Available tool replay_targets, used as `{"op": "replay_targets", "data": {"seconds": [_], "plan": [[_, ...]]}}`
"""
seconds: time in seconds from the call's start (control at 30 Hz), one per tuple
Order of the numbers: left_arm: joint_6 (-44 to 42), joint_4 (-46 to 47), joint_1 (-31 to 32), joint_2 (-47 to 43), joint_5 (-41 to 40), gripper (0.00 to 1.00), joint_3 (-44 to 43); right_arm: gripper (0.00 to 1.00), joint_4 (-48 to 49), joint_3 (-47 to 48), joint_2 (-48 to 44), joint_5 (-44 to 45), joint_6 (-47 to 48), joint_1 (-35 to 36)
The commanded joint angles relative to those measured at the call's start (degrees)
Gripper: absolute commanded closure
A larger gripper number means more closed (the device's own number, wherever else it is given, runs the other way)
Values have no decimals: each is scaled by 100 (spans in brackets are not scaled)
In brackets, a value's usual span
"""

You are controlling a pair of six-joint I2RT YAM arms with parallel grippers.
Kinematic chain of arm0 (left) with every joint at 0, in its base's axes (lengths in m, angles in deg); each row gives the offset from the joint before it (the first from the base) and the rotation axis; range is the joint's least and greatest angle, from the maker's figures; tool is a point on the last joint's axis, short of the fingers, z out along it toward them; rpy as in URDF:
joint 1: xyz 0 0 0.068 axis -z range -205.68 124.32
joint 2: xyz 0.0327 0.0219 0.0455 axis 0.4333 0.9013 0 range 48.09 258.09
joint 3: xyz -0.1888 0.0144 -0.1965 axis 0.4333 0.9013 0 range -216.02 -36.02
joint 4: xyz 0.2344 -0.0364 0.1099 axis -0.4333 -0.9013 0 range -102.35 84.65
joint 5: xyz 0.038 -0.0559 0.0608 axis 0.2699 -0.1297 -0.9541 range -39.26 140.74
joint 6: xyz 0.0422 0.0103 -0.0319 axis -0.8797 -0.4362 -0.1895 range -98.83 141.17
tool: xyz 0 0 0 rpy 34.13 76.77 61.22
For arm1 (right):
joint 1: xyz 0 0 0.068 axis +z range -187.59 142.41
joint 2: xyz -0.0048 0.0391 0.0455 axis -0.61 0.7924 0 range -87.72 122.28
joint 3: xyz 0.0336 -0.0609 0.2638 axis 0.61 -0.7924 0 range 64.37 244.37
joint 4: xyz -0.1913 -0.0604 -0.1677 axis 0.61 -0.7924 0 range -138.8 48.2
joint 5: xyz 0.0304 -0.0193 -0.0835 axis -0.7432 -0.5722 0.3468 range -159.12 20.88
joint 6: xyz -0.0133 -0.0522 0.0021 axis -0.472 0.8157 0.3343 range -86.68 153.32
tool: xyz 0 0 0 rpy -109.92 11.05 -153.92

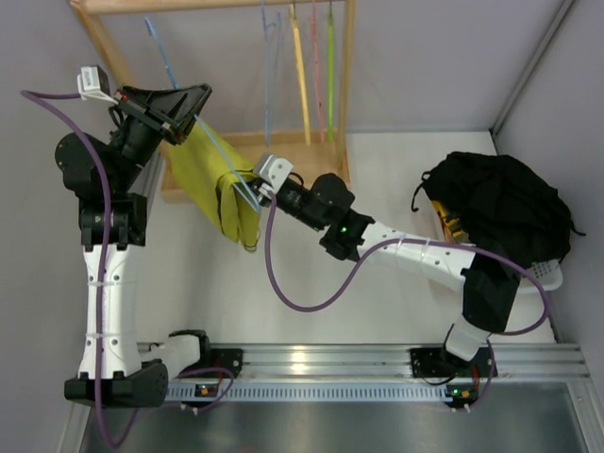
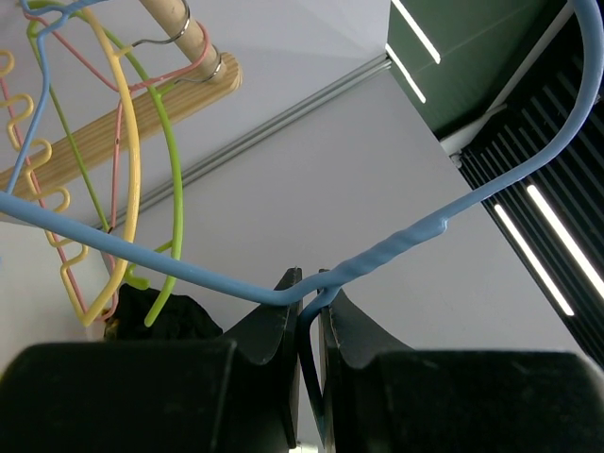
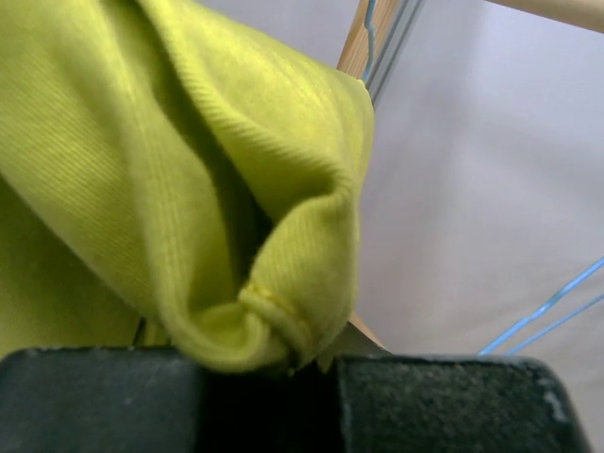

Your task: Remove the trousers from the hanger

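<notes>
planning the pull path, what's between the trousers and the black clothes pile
In the top view, only the right arm crosses the white table between the trousers and the black clothes pile.

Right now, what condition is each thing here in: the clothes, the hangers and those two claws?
Mustard-yellow cloth trousers: draped over the hanger, one edge pinched.
Light-blue wire hanger: off the rack, held up, tilted.
Left gripper: shut on the hanger's wire.
Right gripper: shut on the trousers' cloth.
Black clothes heap: lying in a white basket on the table, untouched.
Spare coloured hangers: hanging on the wooden rack.
</notes>
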Motion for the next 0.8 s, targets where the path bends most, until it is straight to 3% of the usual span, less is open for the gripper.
{"op": "replay_targets", "data": {"seconds": [0.0,0.23,0.77], "plan": [[-12,775,-9,-310,-84,100,-6,100,611,108,-444,-119,-9,-59],[-548,194,-9,-459,-436,100,652,100,-144,248,-1138,-23,-299,-138],[-1243,45,-9,-916,249,100,1892,100,-672,1046,-1561,171,-642,-551]]}}
